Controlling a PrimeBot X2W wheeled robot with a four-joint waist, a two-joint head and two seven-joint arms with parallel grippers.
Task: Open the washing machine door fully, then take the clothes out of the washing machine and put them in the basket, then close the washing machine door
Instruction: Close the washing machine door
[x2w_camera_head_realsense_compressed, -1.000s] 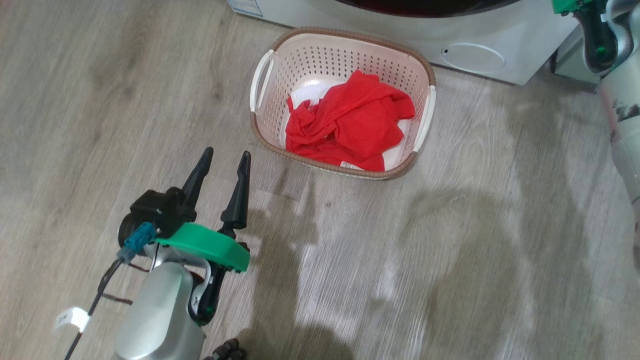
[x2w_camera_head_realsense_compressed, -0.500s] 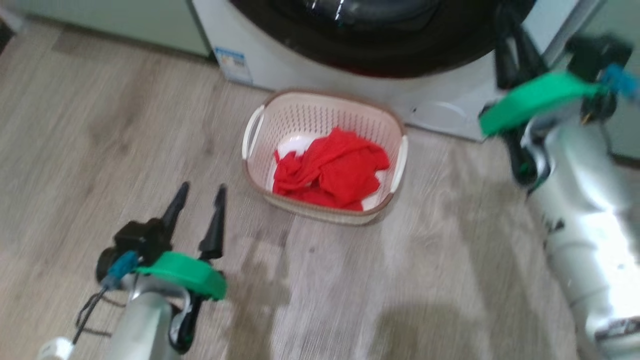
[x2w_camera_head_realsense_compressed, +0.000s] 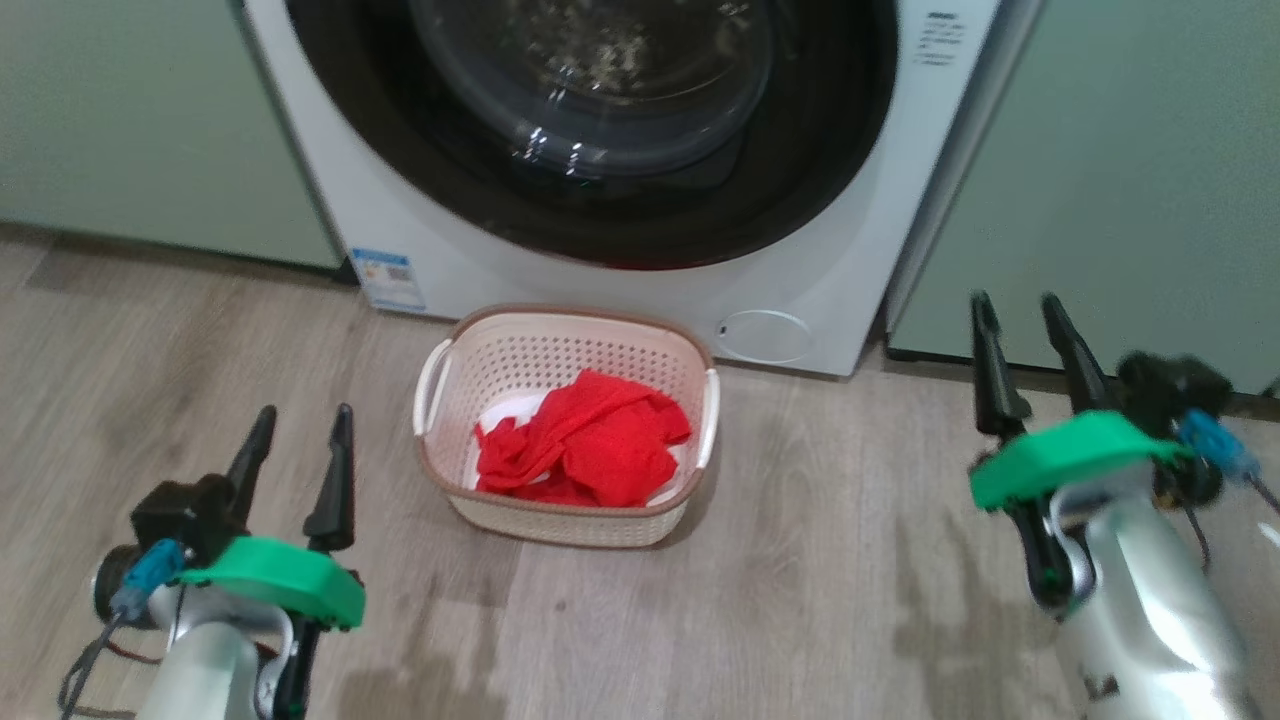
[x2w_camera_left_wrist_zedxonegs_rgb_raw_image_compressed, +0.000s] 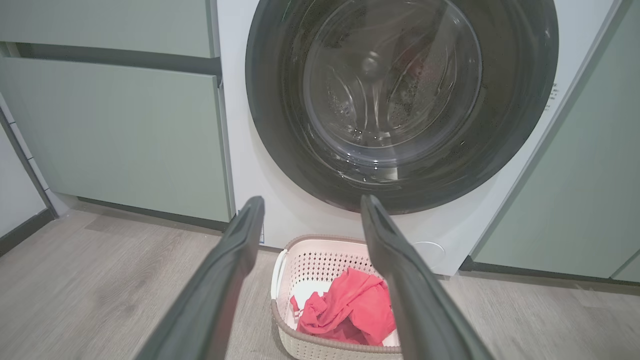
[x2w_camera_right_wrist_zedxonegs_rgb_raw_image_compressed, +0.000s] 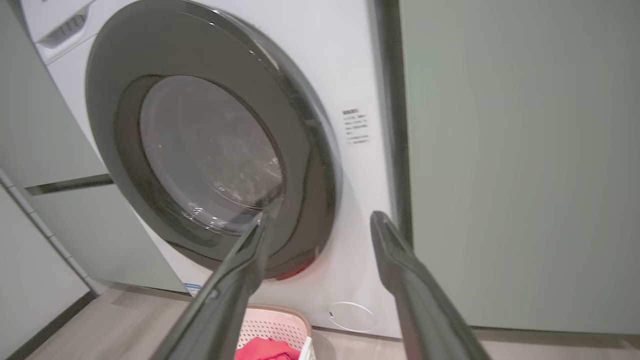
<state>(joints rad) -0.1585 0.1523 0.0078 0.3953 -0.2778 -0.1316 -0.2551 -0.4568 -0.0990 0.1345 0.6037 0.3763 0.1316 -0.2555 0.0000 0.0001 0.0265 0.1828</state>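
1. So, using the small rectangular cream plastic basket (x2w_camera_head_realsense_compressed: 560, 315) with the brown rim and white side handles as my reference: it sits on the grey-brown wood-look floor (x2w_camera_head_realsense_compressed: 800, 600).
2. The bright red thin fabric clothes (x2w_camera_head_realsense_compressed: 590, 450) are crumpled in a heap inside the basket, with a bit of white showing under them.
3. Right behind the basket is the big white front-loading washing machine (x2w_camera_head_realsense_compressed: 800, 290). The far rim is just beside the machine's base, can't tell if they touch.
4. Up behind the basket, the large round washing machine door (x2w_camera_head_realsense_compressed: 830, 150), with a glossy black frame and a bulging clear window, lies flat against the machine's front. It looks shut in both wrist views.
5. A small round white cover (x2w_camera_head_realsense_compressed: 765, 335) sits just behind the basket's far right corner, and a blue label sticker (x2w_camera_head_realsense_compressed: 388, 278) is behind its far left corner.
6. Pale green flat-fronted cabinets (x2w_camera_head_realsense_compressed: 1100, 150) stand behind the basket on both sides.
7. The left end effector (x2w_camera_head_realsense_compressed: 306, 412) hovers over the floor left of the basket, on the robot's side of it. Its long dark fingers are spread wide with nothing between them.
8. The right end effector (x2w_camera_head_realsense_compressed: 1016, 300) is well off to the basket's right, about level with its far rim. It's also spread wide and empty.
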